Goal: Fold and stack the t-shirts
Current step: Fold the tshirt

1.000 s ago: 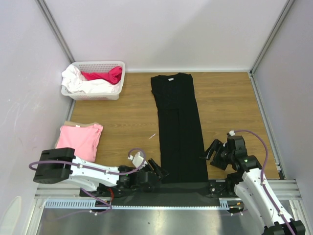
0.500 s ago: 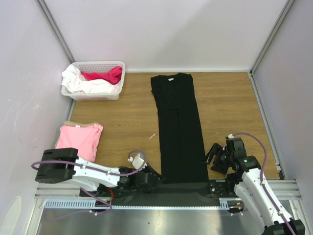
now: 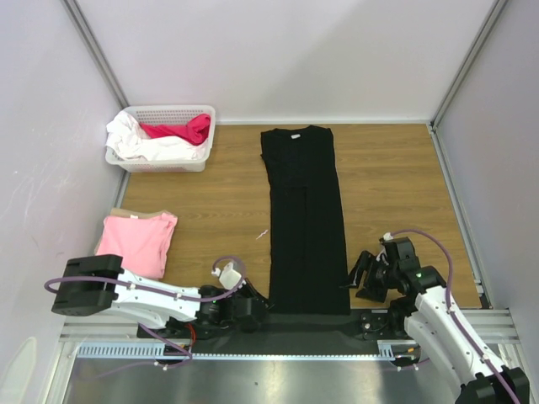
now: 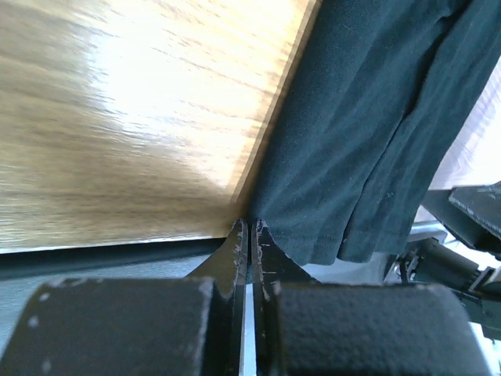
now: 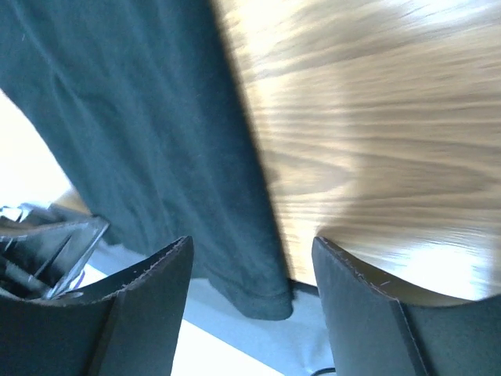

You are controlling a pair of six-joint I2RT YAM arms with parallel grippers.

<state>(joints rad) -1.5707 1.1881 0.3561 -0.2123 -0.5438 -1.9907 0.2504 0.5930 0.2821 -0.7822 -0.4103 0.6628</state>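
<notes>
1. Black t-shirt [image 3: 305,219], near left hem corner: the left gripper [image 4: 249,235] has its jaws pressed together here. They appear to pinch the very edge of the hem. A second ago these jaws stood apart beside the same corner, so the grasp has only just been made.
2. At the near right hem corner, the right gripper [image 5: 250,239] has its jaws spread wide. One finger is over the dark cloth and the other over bare wood, straddling the shirt's edge. A second ago it hung farther out, beside the shirt. It has since come in and down to the corner but has not closed.
3. The shirt lies flat as a long narrow strip, already folded lengthwise. Its collar is at the far end of the table [image 3: 396,185] and its hem is at the near edge, between the two arm bases. The near end looks to have shifted slightly to the left.
4. Meaning for the task, as a judgement: one hem corner is secured and the other is about to be. The likely next step is a fold carrying the hem toward the collar.
5. Farther out, a pink t-shirt [image 3: 139,240] rests folded at the table's left side, well apart and unmoved. It is the probable stacking spot.
6. A white basket [image 3: 198,112] in the far left corner holds white and red cloth, unchanged.
</notes>
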